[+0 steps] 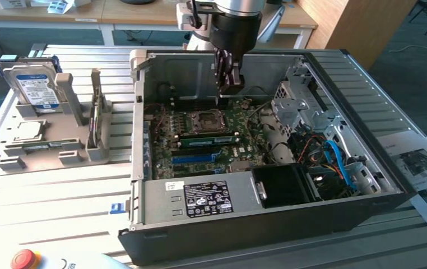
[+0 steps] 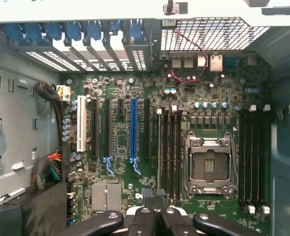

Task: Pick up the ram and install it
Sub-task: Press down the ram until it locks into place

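The ram (image 1: 209,138) looks like it stands on its edge in a slot on the board (image 1: 170,147), just beside the socket (image 1: 206,119). I think it is light, thin and stiff, and easy to break. It is best held by its bare edges, not its chips. The tool (image 1: 228,87) hangs above it, shut tight and holding nothing.

Pincer (image 1: 228,84) above motherboard (image 1: 206,137) in computer case (image 1: 273,218), hard drive (image 1: 38,84) in stand (image 1: 64,143) on exterior view's left
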Action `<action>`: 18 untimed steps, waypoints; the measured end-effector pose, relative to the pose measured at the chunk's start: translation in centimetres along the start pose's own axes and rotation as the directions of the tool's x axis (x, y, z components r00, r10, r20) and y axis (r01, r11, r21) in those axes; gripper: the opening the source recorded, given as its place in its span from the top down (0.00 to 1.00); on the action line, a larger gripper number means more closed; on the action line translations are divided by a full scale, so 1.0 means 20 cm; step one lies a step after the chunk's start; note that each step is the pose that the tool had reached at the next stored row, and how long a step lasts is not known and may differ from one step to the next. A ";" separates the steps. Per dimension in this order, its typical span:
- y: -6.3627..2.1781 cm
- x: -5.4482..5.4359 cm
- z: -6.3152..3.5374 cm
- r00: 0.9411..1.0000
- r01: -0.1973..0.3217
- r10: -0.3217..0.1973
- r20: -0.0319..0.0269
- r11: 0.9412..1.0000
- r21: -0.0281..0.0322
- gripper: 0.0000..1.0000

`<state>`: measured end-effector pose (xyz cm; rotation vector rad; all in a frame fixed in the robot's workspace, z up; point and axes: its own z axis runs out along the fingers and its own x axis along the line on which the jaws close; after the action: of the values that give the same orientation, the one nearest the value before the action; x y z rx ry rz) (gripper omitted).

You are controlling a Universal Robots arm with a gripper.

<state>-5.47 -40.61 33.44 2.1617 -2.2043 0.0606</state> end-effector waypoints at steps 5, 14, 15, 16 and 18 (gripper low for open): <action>0.000 0.00 0.000 0.998 -0.061 0.061 0.000 0.998 -0.004 0.90; 0.000 0.00 0.000 0.982 -0.187 0.187 0.001 0.982 -0.013 0.90; 0.000 0.00 0.000 0.980 -0.201 0.201 0.001 0.980 -0.013 0.90; 0.000 0.00 0.000 0.977 -0.214 0.214 0.001 0.977 -0.014 0.90; 0.000 0.00 0.000 0.972 -0.236 0.236 0.000 0.972 -0.016 0.90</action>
<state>-5.47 -40.60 33.43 1.8813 -2.4428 0.0500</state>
